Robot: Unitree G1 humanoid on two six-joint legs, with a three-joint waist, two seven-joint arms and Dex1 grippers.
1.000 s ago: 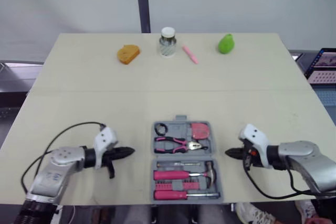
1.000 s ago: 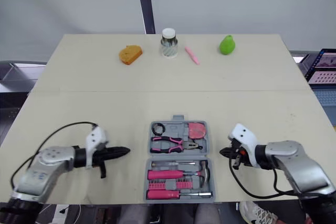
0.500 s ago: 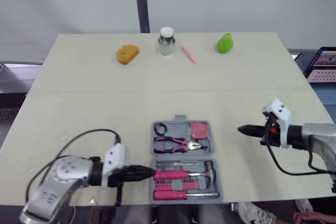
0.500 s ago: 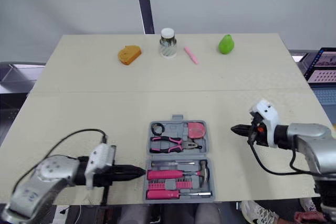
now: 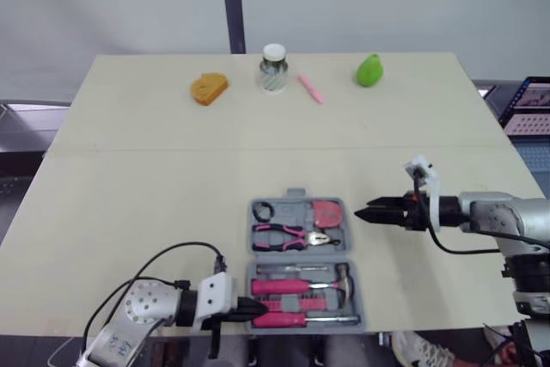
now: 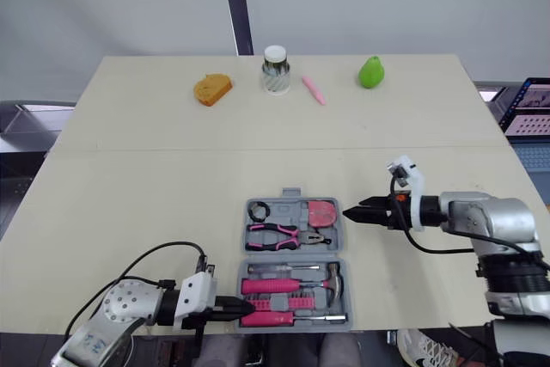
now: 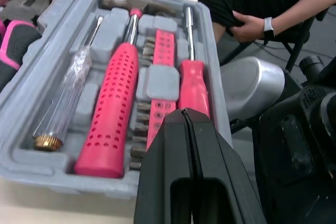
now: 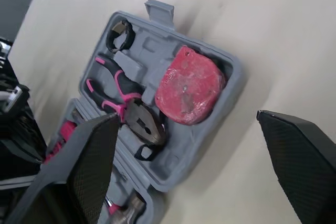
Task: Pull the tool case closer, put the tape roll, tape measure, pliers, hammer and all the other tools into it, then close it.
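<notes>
Both grippers have closed in on the tool case (image 5: 301, 256), open and packed at the near edge of the table (image 5: 155, 178). Left gripper (image 5: 249, 306), jaws pressed together, meets its near-left corner. Right gripper (image 5: 368, 212), jaws wide, hovers beside the far half. Best: brace 1 half, fold slowly.

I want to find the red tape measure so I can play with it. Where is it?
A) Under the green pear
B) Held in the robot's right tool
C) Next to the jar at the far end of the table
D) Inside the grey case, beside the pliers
D: the red tape measure lies in its slot in the open tool case, right beside the pliers.
</notes>
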